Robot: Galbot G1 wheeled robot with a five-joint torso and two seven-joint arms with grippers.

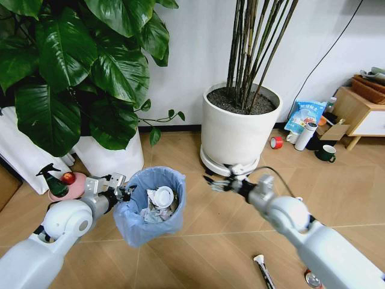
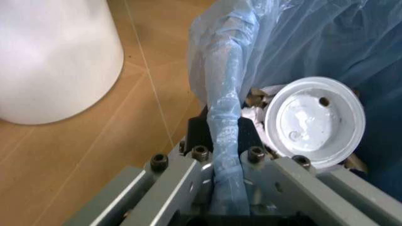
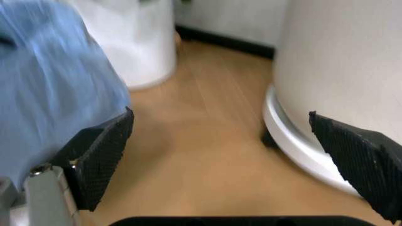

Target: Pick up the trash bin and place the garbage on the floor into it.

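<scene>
Wood-look floor (image 1: 198, 211) runs beneath two white planters (image 1: 239, 129) as the left gripper (image 1: 124, 194) clamps the bag-lined rim of the trash bin (image 1: 149, 208), held clear of the floor. Its wrist view reveals the blue liner (image 2: 226, 117) pinched between the jaws, and a white round lid (image 2: 314, 122) lying on crumpled paper inside. Beside the bin, the right gripper (image 1: 212, 182) hangs wide open and empty near the planter's base, with a white tube (image 1: 264, 271) on the floor by that arm.

Trash bin (image 1: 150, 208) liner light blue; lid (image 1: 163, 196) white; floor (image 1: 216, 229) light brown.
</scene>
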